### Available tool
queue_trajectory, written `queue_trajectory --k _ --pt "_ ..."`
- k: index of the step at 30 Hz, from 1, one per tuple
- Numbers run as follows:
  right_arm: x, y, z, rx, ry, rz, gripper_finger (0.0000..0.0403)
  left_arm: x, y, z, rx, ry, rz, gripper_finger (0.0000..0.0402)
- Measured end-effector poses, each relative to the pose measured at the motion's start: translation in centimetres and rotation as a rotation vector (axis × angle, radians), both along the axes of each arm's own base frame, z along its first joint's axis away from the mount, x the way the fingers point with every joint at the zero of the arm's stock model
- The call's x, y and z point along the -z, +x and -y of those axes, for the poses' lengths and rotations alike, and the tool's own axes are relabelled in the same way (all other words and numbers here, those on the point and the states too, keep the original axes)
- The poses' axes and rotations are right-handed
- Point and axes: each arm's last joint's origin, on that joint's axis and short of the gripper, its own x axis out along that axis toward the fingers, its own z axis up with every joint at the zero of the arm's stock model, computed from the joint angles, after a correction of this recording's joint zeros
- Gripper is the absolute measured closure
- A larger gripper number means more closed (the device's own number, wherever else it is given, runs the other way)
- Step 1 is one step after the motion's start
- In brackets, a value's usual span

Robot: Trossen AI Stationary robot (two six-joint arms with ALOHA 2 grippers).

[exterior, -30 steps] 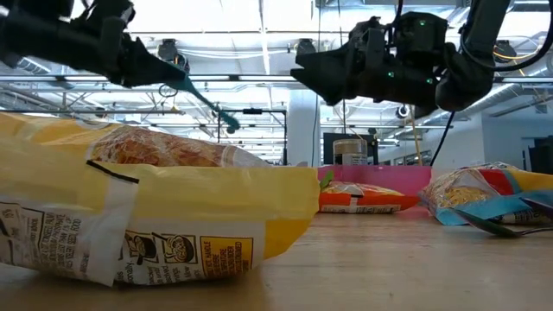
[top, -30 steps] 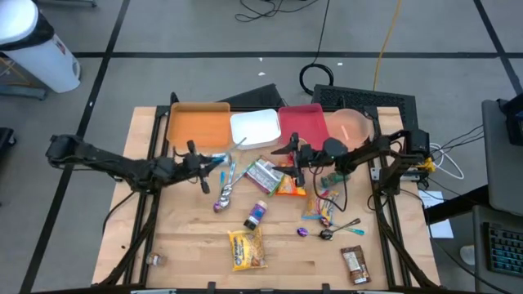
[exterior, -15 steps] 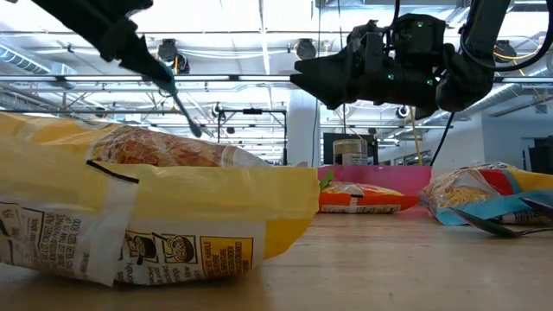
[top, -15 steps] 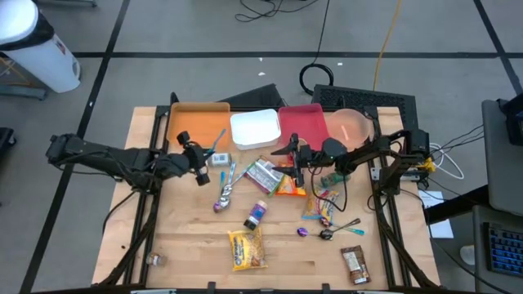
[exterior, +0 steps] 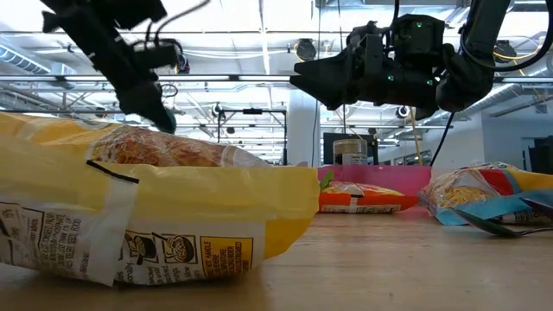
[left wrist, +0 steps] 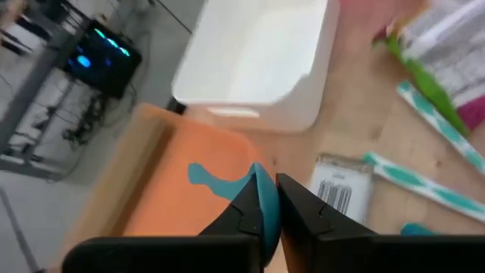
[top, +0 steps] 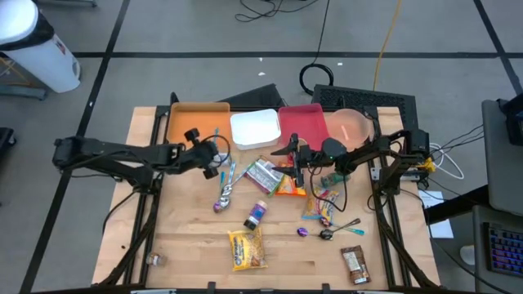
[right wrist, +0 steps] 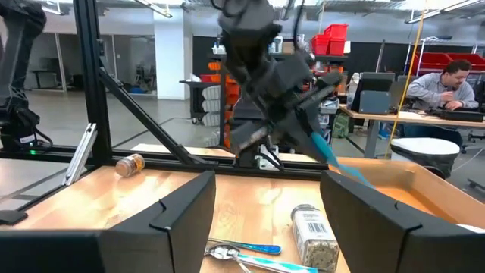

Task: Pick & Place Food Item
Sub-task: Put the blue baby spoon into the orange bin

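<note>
My left gripper (top: 212, 153) hangs at the near right corner of the orange tray (top: 192, 124), shut on a teal plastic utensil (left wrist: 227, 182). In the left wrist view the utensil's free end sits over the tray floor (left wrist: 163, 205). My right gripper (top: 292, 157) stands open above the table's middle, over an orange snack packet (top: 288, 186), with nothing between its fingers (right wrist: 182, 220). Food items lie flat on the wood: a yellow chip bag (top: 247, 249), a purple bottle (top: 256, 214) and a brown bar (top: 354, 265). My left gripper pinches the teal utensil's handle (left wrist: 262, 199) between its two fingers. The fingers slant down toward the table's far edge and lie along the handle. The utensil sticks out past the fingertips, lifted clear, its broad end (left wrist: 201, 176) above the orange tray.
Along the far edge stand a white container (top: 255, 129), a red tray (top: 301, 122) and a pink bowl (top: 351, 126). A small jar (left wrist: 337, 189), teal utensils (left wrist: 424, 189), a green-white packet (top: 263, 173), coloured packets (top: 320, 208) and spoons (top: 347, 227) lie mid-table. A person (right wrist: 455, 76) sits behind.
My left gripper has moved toward the table's far edge and the orange tray and has tipped downward. The teal utensil it holds has swung from pointing toward the table's right to pointing toward the far edge, over the tray. My right gripper has kept still.
</note>
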Motion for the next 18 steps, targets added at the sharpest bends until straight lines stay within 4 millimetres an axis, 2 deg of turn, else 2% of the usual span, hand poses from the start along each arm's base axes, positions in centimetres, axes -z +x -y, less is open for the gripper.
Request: queue_trajectory --k 10,18 --pt "0.1 0.0 0.0 0.001 -0.007 -0.005 0.0175 1.9 2.0 -2.8 0.076 -0.08 -0.033 0.0384" --pt "0.2 0.0 0.0 0.004 -0.018 -0.018 0.018 2.3 2.1 -4.3 0.083 -0.116 -0.035 0.0366"
